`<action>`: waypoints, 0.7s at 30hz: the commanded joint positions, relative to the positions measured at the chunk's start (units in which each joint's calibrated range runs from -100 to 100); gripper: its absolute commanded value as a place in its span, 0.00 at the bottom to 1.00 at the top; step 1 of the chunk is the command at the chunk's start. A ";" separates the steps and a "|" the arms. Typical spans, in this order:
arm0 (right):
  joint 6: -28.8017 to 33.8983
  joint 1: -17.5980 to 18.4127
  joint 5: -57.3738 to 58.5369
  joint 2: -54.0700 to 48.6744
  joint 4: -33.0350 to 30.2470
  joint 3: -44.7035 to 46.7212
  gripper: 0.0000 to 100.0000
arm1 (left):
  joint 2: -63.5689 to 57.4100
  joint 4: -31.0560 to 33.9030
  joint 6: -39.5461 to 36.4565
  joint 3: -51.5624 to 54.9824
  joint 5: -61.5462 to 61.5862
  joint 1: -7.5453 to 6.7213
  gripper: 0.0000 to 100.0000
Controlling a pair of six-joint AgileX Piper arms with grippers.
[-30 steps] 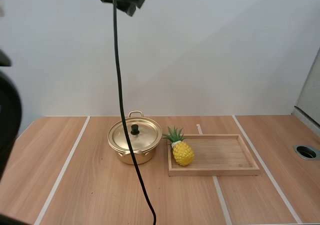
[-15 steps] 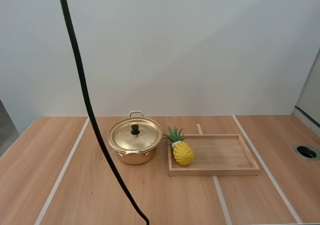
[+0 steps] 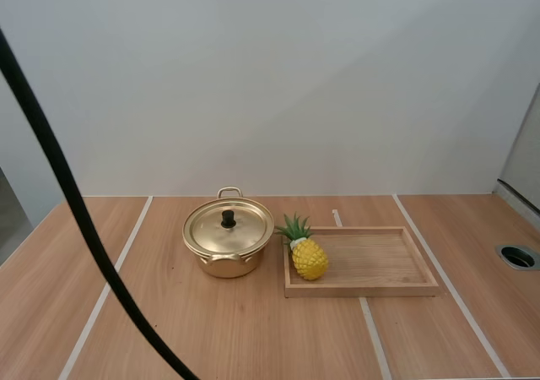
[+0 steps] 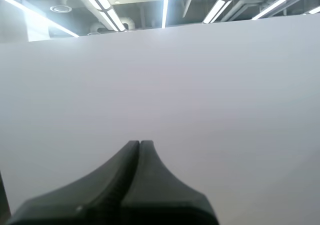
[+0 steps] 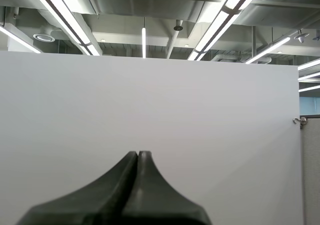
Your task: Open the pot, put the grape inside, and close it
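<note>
Left gripper (image 4: 139, 142) and right gripper (image 5: 138, 153) each sit pressed together; the lid (image 3: 228, 228) hides the pot (image 3: 226, 266) interior.

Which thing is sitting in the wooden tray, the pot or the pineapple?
The yellow pineapple, at the tray's left end. The gold pot stands outside it.

A round golden metal pot (image 3: 224, 267) sits just left of the frame's centre on the light wooden table (image 3: 169, 329), its golden lid (image 3: 243, 233) on (black knob (image 3: 228, 219) upright). Just right of it, a yellow toy pineapple (image 3: 309, 259) rests at the left end of a shallow rectangular wooden tray (image 3: 380, 262).
</note>
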 commanded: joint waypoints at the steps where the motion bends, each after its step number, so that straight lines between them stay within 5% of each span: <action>1: 0.19 -0.23 -6.31 -5.79 -0.09 6.82 0.00 | -6.48 6.65 -5.70 9.73 -9.16 0.01 0.00; 13: 0.19 -0.10 -7.83 -19.93 1.10 21.72 0.00 | -22.00 7.65 -9.89 29.50 -14.28 0.74 0.00; 21: 0.19 3.92 -6.59 -21.12 -2.84 26.51 0.00 | -31.35 7.65 -9.93 41.81 -17.19 0.74 0.00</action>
